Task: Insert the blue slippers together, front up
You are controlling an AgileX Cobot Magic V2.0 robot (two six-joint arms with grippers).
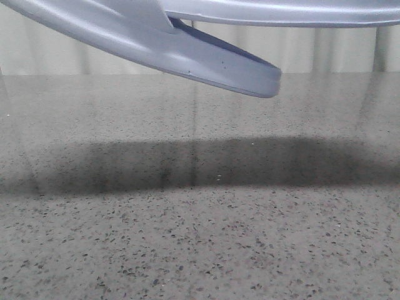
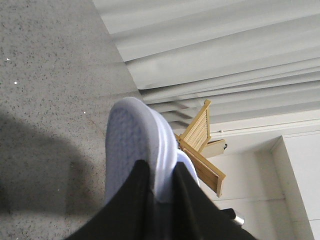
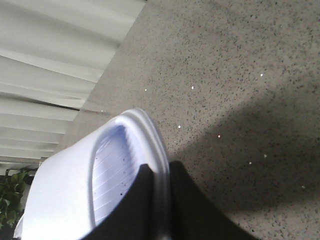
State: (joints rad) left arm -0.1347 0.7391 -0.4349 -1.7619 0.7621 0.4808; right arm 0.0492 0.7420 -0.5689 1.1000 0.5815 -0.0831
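**Both slippers held up above the speckled table**

High above the table (image 1: 200,250), at the top edge of the front view, two pale blue slippers hang in the air. One slipper (image 1: 187,59) slopes down from the upper left toward the middle, and its rounded end is the lowest part. The other slipper (image 1: 281,12) lies nearly level along the top, from the middle to the right edge. They meet near the top centre, where the level one passes over the sloping one; whether they really touch there I cannot tell. A long dark shadow (image 1: 200,165) lies across the table below them.

The left wrist view shows the left claw (image 2: 162,195) closed on the thick edge of a slipper (image 2: 132,150), with one black finger (image 2: 125,210) on the dotted sole side and the other finger on the opposite side. Behind this slipper, far away, are a pleated grey curtain (image 2: 225,50) and a wooden rack (image 2: 202,145).

The right wrist view shows the right claw (image 3: 162,200) closed on the rim of a slipper (image 3: 100,175), one black finger (image 3: 130,210) inside on the ribbed footbed and the other outside the rim. The wide strap of this slipper covers the part toward the curtain (image 3: 50,75). A green plant (image 3: 10,200) is seen at the edge, beside the slipper.

Neither slipper touches the table.
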